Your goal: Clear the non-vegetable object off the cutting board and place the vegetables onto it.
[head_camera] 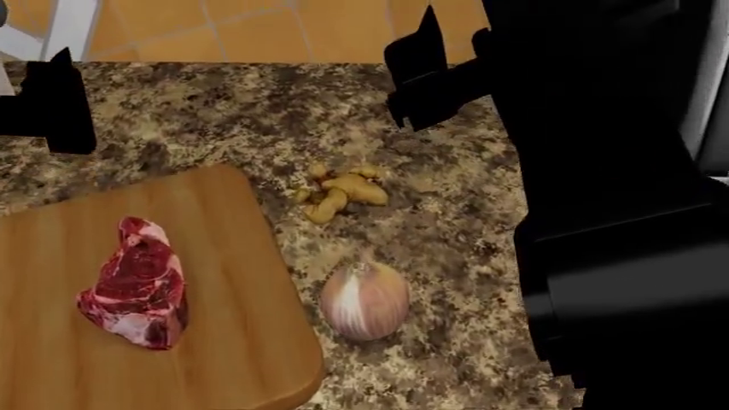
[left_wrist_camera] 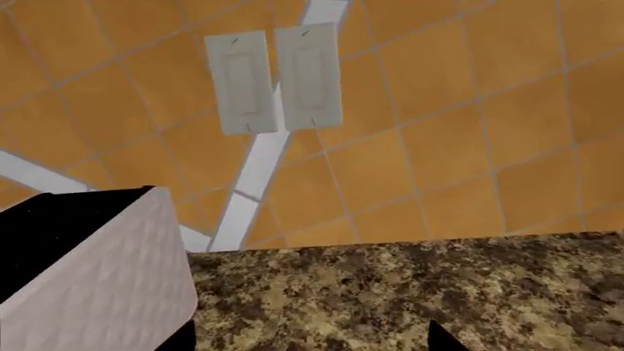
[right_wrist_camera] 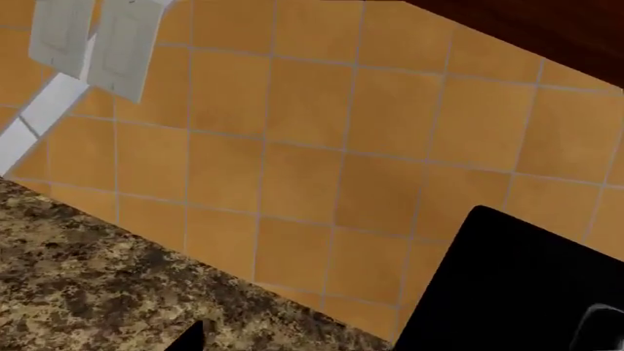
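Nothing is gripped yet: steak on the board, vegetables waiting on the bench.

My left tool (head_camera: 51,107) hangs above the far left of the bench (head_camera: 228,111) and my right tool (head_camera: 428,73) above its far middle, both clear of every item; they show only as dark shapes, so I cannot tell whether either is spread or pressed together. Both wrist views take in tiled wall and bench edge, nothing of the foods. The steak (head_camera: 137,282) lies flat near the middle of the cutting board (head_camera: 239,342), so I judge it must go first to free the wood. The ginger root (head_camera: 340,195) sits just off the board's far right corner and the garlic bulb beside its right edge, both closer to my right tool, which suits it for moving them.
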